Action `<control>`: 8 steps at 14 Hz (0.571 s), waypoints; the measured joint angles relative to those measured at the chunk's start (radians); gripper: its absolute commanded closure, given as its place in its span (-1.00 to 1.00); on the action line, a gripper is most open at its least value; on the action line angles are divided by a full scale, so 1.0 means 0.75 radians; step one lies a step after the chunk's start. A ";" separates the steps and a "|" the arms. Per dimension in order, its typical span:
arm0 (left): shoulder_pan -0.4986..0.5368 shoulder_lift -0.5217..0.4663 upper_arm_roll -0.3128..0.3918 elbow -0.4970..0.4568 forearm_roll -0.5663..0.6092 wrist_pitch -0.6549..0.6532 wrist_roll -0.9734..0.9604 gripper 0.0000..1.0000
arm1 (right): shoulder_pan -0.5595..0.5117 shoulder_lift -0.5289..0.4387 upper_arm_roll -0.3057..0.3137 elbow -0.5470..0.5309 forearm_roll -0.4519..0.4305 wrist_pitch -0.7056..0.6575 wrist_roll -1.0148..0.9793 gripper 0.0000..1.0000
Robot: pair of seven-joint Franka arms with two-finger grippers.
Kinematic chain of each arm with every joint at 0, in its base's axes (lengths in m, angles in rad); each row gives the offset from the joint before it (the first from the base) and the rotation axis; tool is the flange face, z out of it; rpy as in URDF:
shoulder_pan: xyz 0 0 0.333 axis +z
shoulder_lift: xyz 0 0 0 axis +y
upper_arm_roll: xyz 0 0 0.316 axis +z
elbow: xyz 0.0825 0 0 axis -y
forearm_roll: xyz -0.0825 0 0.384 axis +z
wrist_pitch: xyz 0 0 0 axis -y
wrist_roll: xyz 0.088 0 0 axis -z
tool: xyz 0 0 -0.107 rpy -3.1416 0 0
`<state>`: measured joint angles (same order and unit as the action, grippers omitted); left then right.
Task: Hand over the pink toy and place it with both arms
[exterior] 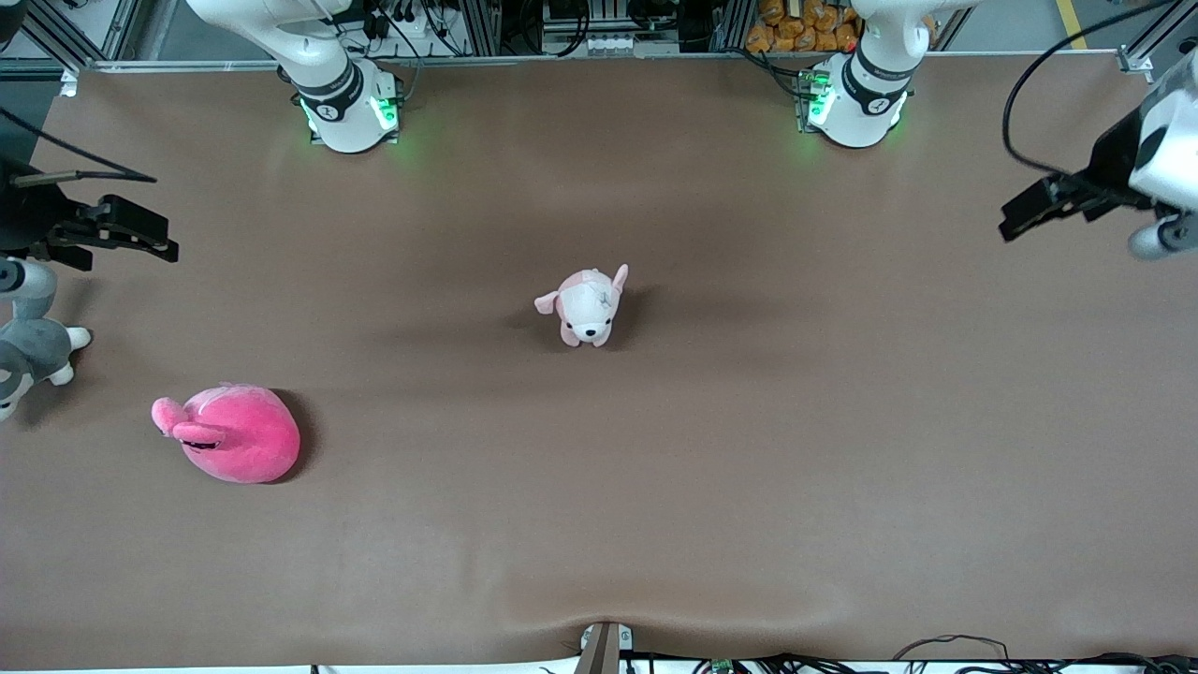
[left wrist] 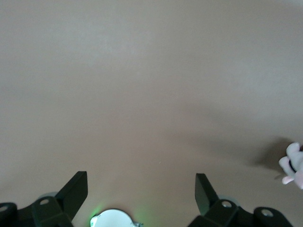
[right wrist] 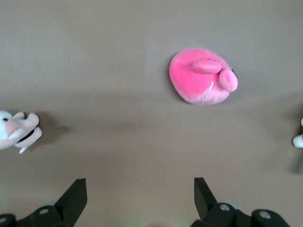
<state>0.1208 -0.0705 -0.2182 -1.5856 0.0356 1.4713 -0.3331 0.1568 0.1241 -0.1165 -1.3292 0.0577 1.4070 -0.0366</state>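
Observation:
The hot-pink toy point(exterior: 234, 435) lies on the brown table toward the right arm's end, nearer the front camera than the other toys. It also shows in the right wrist view point(right wrist: 201, 75), apart from the fingers. My right gripper point(exterior: 165, 238) hangs open and empty in the air at the right arm's end, over the table's edge; its own view shows it point(right wrist: 140, 194) with the jaws wide apart. My left gripper point(exterior: 1009, 223) hangs open and empty over the left arm's end; its own view shows it point(left wrist: 142, 191) over bare table.
A pale pink-and-white puppy plush point(exterior: 587, 304) stands mid-table; it also shows in the right wrist view point(right wrist: 16, 130) and the left wrist view point(left wrist: 293, 165). A grey-and-white plush point(exterior: 28, 351) sits at the right arm's end, under my right gripper. The arm bases point(exterior: 346, 108) stand along the table's farthest edge.

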 measured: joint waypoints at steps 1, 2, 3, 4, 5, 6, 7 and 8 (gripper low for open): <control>-0.028 -0.047 0.025 -0.054 -0.003 0.000 0.001 -1.00 | 0.000 -0.090 -0.002 -0.143 -0.006 0.097 0.000 -1.00; -0.047 -0.090 0.032 -0.108 -0.007 0.000 0.001 -1.00 | 0.000 -0.174 -0.009 -0.274 -0.009 0.164 -0.005 -1.00; -0.068 -0.131 0.034 -0.157 -0.009 0.005 0.001 -1.00 | -0.001 -0.241 -0.015 -0.367 -0.010 0.196 -0.011 -1.00; -0.088 -0.168 0.036 -0.204 -0.009 0.019 0.001 -1.00 | -0.001 -0.286 -0.018 -0.419 -0.013 0.210 -0.013 -1.00; -0.108 -0.200 0.046 -0.244 -0.010 0.040 0.001 -1.00 | -0.004 -0.303 -0.020 -0.432 -0.020 0.219 -0.013 -1.00; -0.132 -0.225 0.061 -0.274 -0.010 0.056 0.001 -1.00 | -0.012 -0.302 -0.021 -0.422 -0.024 0.224 -0.017 -1.00; -0.151 -0.241 0.074 -0.292 -0.010 0.066 0.001 -1.00 | -0.026 -0.290 -0.024 -0.403 -0.025 0.221 -0.043 -1.00; -0.160 -0.247 0.082 -0.297 -0.010 0.072 0.002 -1.00 | -0.047 -0.268 -0.026 -0.373 -0.025 0.214 -0.098 -1.00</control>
<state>0.0007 -0.2558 -0.1565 -1.8086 0.0282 1.5253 -0.3315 0.1213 -0.0771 -0.1358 -1.6091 0.0387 1.5677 -0.1102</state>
